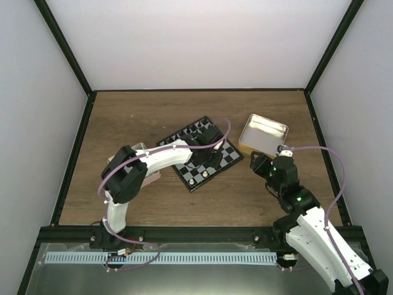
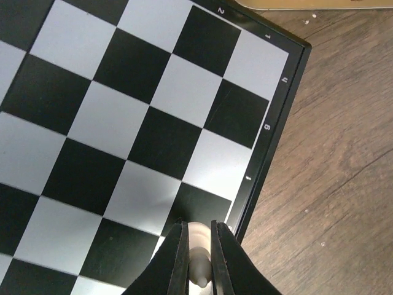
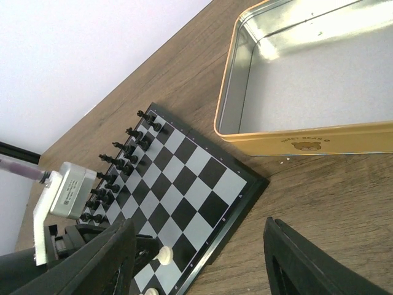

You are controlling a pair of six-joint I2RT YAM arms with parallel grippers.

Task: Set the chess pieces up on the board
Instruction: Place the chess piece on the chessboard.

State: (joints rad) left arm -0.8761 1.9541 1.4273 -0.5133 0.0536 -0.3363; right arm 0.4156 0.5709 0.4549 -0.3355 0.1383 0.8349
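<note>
From overhead I look down on the board [image 1: 228,157]; my left wrist camera hugs its corner, my right views it slantwise, seemingly from farther.

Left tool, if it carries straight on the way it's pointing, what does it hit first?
The left tool grips a cream chess piece and points down at the board. Most likely the piece would land first, on the black edge square beside the rim, though the gap is unclear.

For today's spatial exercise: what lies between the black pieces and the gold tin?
Empty board squares, then a strip of bare table; the right wrist view shows it.
</note>
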